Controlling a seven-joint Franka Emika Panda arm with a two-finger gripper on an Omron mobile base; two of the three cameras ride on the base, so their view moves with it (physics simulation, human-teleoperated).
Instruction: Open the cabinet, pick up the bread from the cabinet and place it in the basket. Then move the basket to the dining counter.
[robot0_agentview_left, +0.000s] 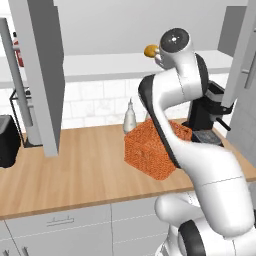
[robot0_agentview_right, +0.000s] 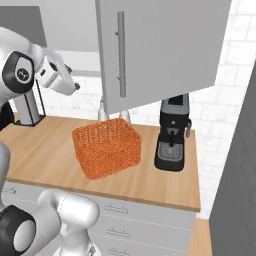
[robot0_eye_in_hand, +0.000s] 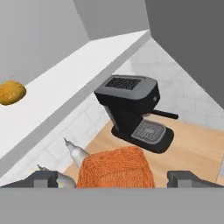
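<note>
The cabinet stands open, its doors swung out to both sides. The bread, a small golden bun, lies on the pale inner shelf. My gripper is open and empty, raised to shelf height just right of the bread and apart from it. The orange woven basket sits on the wood worktop below the cabinet. The dining counter is out of view.
A black coffee machine stands right of the basket. A pale bottle is behind the basket, against the white tiles. A black appliance sits at the far left. Grey drawers run under the worktop.
</note>
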